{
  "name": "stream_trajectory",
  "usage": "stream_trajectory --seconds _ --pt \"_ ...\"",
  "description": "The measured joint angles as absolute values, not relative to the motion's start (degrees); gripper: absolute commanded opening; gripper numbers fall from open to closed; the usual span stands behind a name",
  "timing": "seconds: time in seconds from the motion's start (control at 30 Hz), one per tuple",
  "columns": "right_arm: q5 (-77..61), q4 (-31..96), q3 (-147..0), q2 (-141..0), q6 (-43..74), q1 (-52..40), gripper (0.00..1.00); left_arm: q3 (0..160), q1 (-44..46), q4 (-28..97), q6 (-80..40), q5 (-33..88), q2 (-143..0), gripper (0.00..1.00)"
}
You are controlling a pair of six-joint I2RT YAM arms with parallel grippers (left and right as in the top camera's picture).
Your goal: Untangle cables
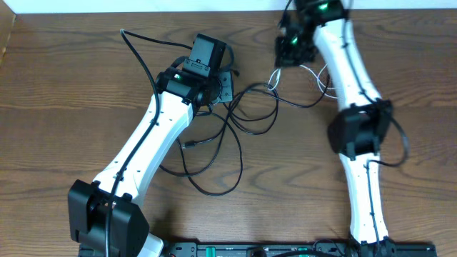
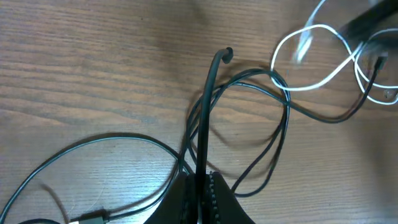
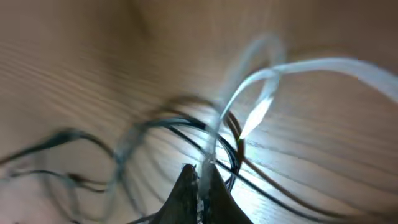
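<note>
Black cables [image 1: 235, 128] lie in loose overlapping loops at the table's centre. One black cable [image 2: 208, 112] runs up from between the jaws of my left gripper [image 2: 202, 186], which is shut on it; its free end [image 2: 225, 55] curls in the air. The thin white cable [image 2: 317, 31] loops at the upper right of the left wrist view, crossing a black strand. My right gripper [image 3: 202, 174] is shut on the white cable [image 3: 249, 87], which rises blurred from its tips. From overhead, the left gripper [image 1: 223, 87] sits at the tangle's upper left and the right gripper [image 1: 277, 71] at the white cable [image 1: 318, 75].
The wooden table [image 1: 71, 93] carries both arms. The left arm [image 1: 143, 150] crosses diagonally from the front left and the right arm [image 1: 357, 121] comes up the right side. A small plug end [image 2: 87, 218] lies by the left gripper. A black strand [image 1: 136, 43] trails toward the back left.
</note>
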State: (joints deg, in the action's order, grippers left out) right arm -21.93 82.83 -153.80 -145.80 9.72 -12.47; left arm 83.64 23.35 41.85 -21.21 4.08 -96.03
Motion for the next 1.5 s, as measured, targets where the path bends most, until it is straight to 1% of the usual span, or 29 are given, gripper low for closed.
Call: stream_trajectory --seconds 0.27,0.4,0.43,0.47,0.6,0.7,0.97,1.0,1.1,1.2,1.37,1.5 --pt "-22.94 78.7 -158.08 -121.84 9.65 -1.69 0.01 83.61 23.35 41.85 -21.23 4.01 -96.03 0.07" --pt "-22.22 81.01 -159.22 -117.69 9.67 1.56 0.02 83.61 23.35 41.85 -21.23 3.92 -96.03 0.07" --pt "-22.11 82.37 -159.17 -117.78 9.63 1.87 0.07 83.61 23.35 41.85 -21.23 3.92 -96.03 0.07" --pt "-22.06 83.02 -159.0 -118.13 9.61 1.87 0.16 83.61 23.35 41.85 -21.21 3.9 -96.03 0.07" --pt "-21.8 85.76 -156.46 -121.97 8.34 1.02 0.35 83.61 23.35 41.85 -21.21 3.92 -96.03 0.07" --pt "-21.47 86.78 -153.36 -125.78 7.77 -0.36 0.37 83.61 23.35 41.85 -21.21 3.9 -96.03 0.07" --pt "-21.47 87.26 -146.21 -132.46 6.5 -4.21 0.35 83.59 23.35 42.02 -21.21 3.9 -96.03 0.08" --pt "-21.89 87.33 -145.51 -132.94 5.82 -4.51 0.36 83.59 23.35 42.0 -21.21 3.9 -96.03 0.07" --pt "-24.86 87.33 -143.24 -135.09 1.04 -5.58 0.51 83.59 23.35 42.02 -21.21 3.9 -96.03 0.08" --pt "-28.56 86.83 -140.62 -137.25 -5.02 -6.94 0.59 83.59 23.35 42.02 -21.21 3.9 -96.03 0.08" --pt "-32.99 85.03 -138.52 -141.45 -12.95 -8.71 0.62 83.59 23.35 42.0 -21.21 3.9 -96.03 0.07" --pt "-37.23 84.2 -138.26 -145.91 -18.74 -9.19 0.62 83.59 23.35 42.0 -21.21 3.9 -96.03 0.07"
